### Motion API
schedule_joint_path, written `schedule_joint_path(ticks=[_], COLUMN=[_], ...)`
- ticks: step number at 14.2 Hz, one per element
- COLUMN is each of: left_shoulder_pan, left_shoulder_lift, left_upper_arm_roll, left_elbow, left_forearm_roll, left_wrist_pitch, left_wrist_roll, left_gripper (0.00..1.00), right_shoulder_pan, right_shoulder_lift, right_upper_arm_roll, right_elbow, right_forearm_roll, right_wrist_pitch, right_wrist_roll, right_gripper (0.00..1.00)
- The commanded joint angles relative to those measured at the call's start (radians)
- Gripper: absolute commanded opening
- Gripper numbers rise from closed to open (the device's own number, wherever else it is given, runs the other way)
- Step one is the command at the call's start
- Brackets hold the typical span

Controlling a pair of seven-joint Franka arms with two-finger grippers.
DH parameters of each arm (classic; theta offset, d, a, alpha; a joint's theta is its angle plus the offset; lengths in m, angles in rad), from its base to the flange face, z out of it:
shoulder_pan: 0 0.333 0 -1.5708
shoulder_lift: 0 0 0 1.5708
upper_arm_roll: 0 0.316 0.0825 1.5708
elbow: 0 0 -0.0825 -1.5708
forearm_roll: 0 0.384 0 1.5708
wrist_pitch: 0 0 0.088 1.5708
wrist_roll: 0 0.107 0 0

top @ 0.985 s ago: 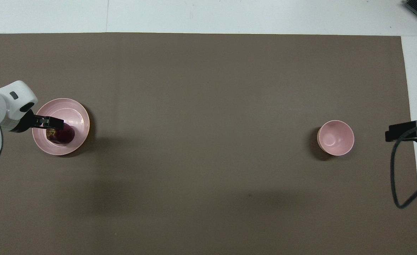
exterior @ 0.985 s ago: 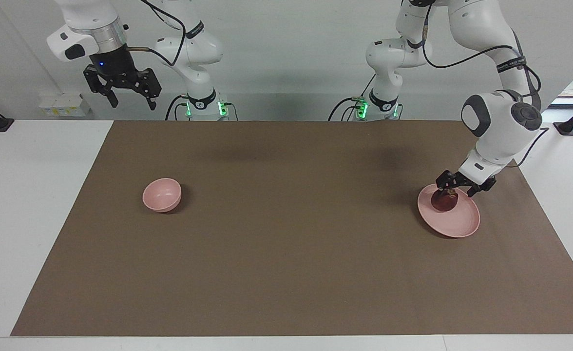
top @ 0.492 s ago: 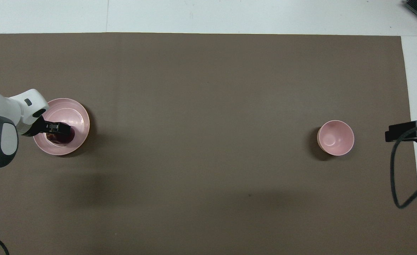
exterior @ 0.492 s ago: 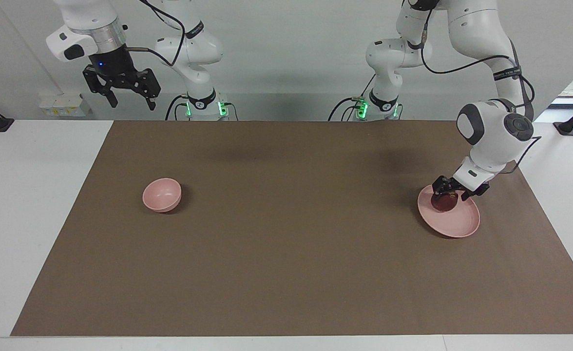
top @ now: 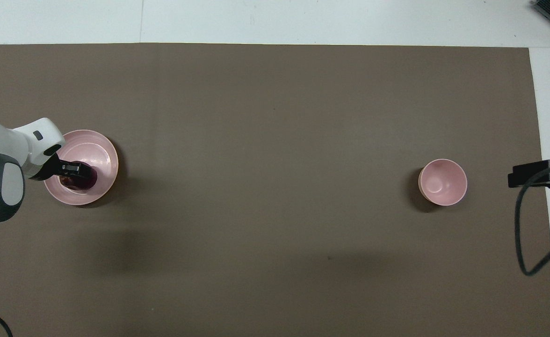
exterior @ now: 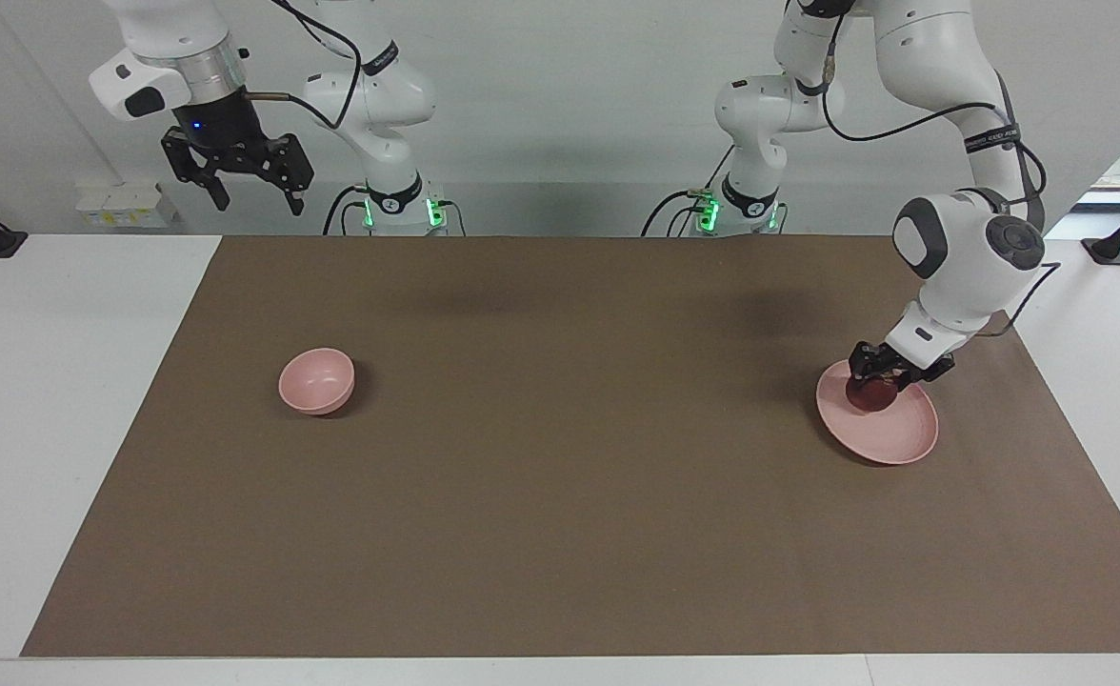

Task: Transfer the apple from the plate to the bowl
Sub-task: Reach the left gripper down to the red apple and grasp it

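The dark red apple point(exterior: 870, 395) lies on the pale pink plate point(exterior: 905, 434) toward the left arm's end of the table. My left gripper point(exterior: 877, 378) is down on the plate with its fingers closing around the apple, which still rests on the plate. In the overhead view the left gripper point(top: 75, 170) covers most of the apple point(top: 87, 179) on the plate point(top: 101, 149). The small deep pink bowl point(exterior: 316, 381) stands empty toward the right arm's end and also shows in the overhead view point(top: 442, 182). My right gripper point(exterior: 253, 198) waits open, high in the air, and shows partly in the overhead view point(top: 533, 177).
A brown mat point(exterior: 560, 495) covers most of the white table. Only the plate and the bowl stand on it. A black cable point(top: 523, 234) hangs from the right arm over the mat's edge.
My left gripper has come down over the apple and its fingers are drawing in around it. The right arm has barely moved.
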Motion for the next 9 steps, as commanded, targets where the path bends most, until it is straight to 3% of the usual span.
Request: schedule_joint_path(ticks=[1,4,7,9], left_shoulder_pan=[0.018,0.015,0.009,0.009], left_shoulder_lift=[-0.05,-0.036,-0.039,-0.035], left_upper_arm_roll=[-0.01,-0.009,-0.021,-0.021], left_elbow=[0.028,0.1,0.158,0.21], left_forearm_roll=[-0.016,-0.171,-0.231,-0.385], left_wrist_pitch=[-0.078,-0.16,-0.224,-0.29], left_wrist_roll=[0.022,0.04,0.08,0.08], left_gripper=[0.0,0.0,0.0,0.0], right_shoulder_pan=[-0.006,-0.011,-0.012,-0.012], right_shoulder_lift=[-0.022,-0.023,-0.023,-0.023], right_upper_arm_roll=[-0.001,-0.002,-0.002,-0.004], right_elbow=[-0.024,-0.027,-0.027,-0.029], right_forearm_roll=[0.031,0.033,0.033,0.033], right_wrist_pitch=[0.012,0.0,0.002,-0.003], right_wrist_roll=[-0.039,-0.041,-0.041,-0.042], right_gripper=[1.0,1.0,1.0,1.0])
